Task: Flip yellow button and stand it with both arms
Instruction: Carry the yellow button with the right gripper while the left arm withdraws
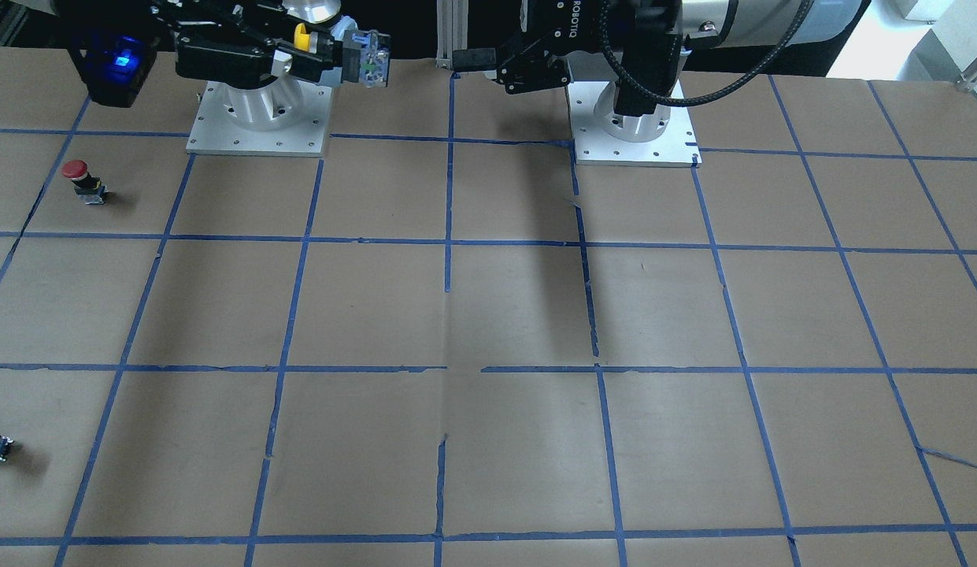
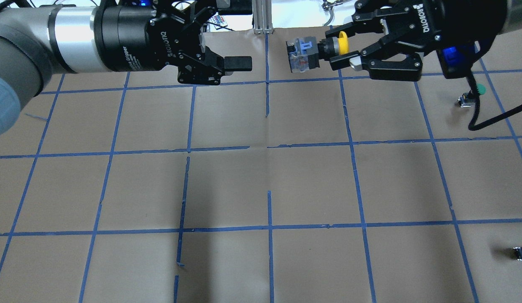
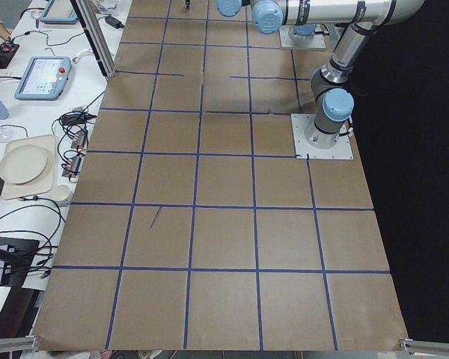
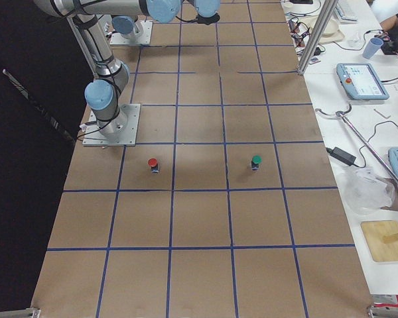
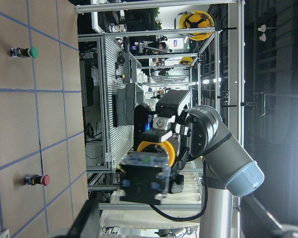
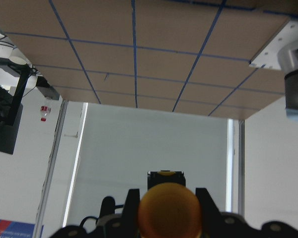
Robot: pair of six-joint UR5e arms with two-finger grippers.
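Observation:
My right gripper [image 2: 334, 48] is shut on the yellow button [image 2: 303, 54] and holds it level, high above the middle of the table. The yellow cap [image 2: 342, 41] sits between the fingers and the black-and-grey body points toward my left gripper [image 2: 239, 48]. The left gripper is open and empty, one finger [image 1: 474, 59] a short gap from the body. The button also shows in the front view [image 1: 366, 59] and in the left wrist view [image 5: 146, 173]. In the right wrist view its cap [image 6: 169, 210] is close up.
A red-capped button [image 1: 77, 179] stands on the table on the right arm's side. A green-capped one [image 2: 471, 96] stands there too. The two arm base plates [image 1: 634, 138] are at the robot's edge of the table.

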